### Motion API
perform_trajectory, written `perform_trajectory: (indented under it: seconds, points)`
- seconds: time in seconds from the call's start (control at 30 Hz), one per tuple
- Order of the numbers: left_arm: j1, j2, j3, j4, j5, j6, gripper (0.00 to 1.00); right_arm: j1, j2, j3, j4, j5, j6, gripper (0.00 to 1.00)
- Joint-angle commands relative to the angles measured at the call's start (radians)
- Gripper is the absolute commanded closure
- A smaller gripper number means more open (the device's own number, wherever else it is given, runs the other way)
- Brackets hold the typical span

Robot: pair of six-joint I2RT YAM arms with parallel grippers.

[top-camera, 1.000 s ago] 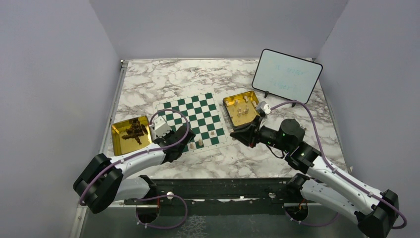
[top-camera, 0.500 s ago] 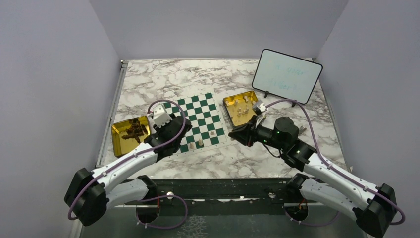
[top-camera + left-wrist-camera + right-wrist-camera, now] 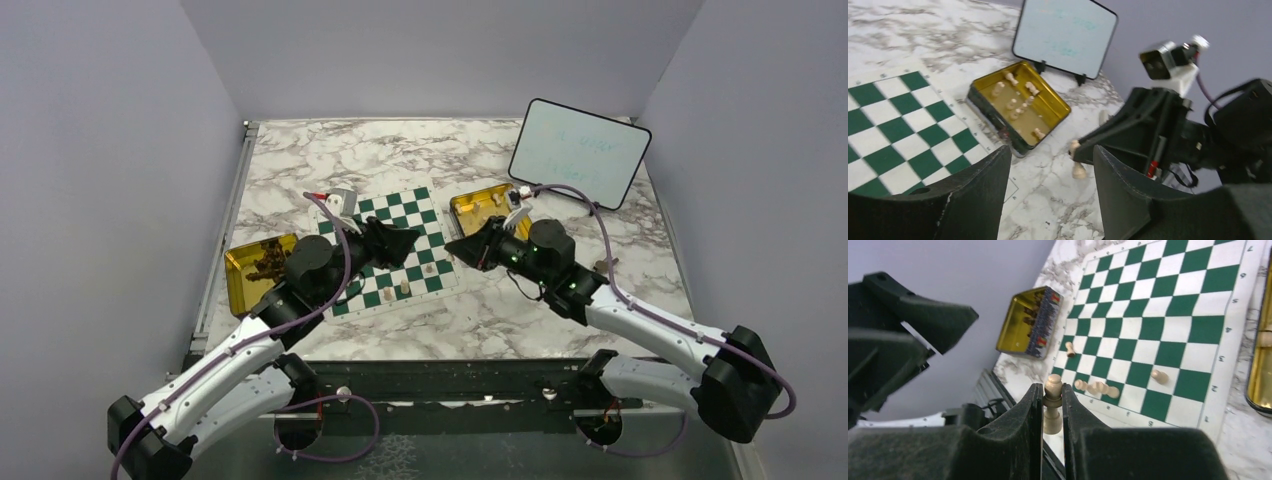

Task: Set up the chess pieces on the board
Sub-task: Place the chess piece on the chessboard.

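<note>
Your left gripper has just swung away from the near left corner of the board, where it sat low a second ago. It now hangs over the middle of the board, pointing right. Its jaws have spread as it went; the left wrist view shows them wide with nothing between them. Meanwhile your right gripper has slid left from the near corner of the right tin to the board's right edge. It is clamped narrow on one cream piece, held by the neck with the base hanging below the fingers. That piece is in the air, just off the board's right border, and the two grippers now face each other across a short gap. Four cream pieces sit on the near rows of the board; from these views I cannot say for sure that all stand upright. More cream pieces lie in the right tin and dark ones in the left tin, so the set-up is barely begun. The empty left hand, I judge, has finished its last placement. It now either waits to take the held piece or simply stands in the way. Watch the gap between the arms before you carry that piece over the board.
</note>
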Motion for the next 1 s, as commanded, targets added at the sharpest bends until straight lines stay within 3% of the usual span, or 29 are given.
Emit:
perform_trajectory:
  seconds: [0.0,0.3,0.7,0.87,0.97]
  points:
    - [0.003,0.033,-0.023,0.168,0.265,0.107,0.38,0.005,0.044,0.027,0.195,0.029,0.183,0.93]
    - [0.003,0.184,0.046,0.173,0.308,0.099,0.34,0.005,0.114,0.062,0.268,0.010,0.262,0.93]
    - [0.003,0.263,0.055,0.242,0.335,0.083,0.35,0.005,0.120,0.054,0.297,0.006,0.300,0.93]
    - [0.003,0.269,0.048,0.248,0.332,0.093,0.45,0.005,0.122,0.043,0.317,-0.010,0.302,0.93]
    - [0.003,0.256,0.034,0.260,0.336,0.120,0.64,0.005,0.117,0.031,0.337,-0.047,0.275,0.91]
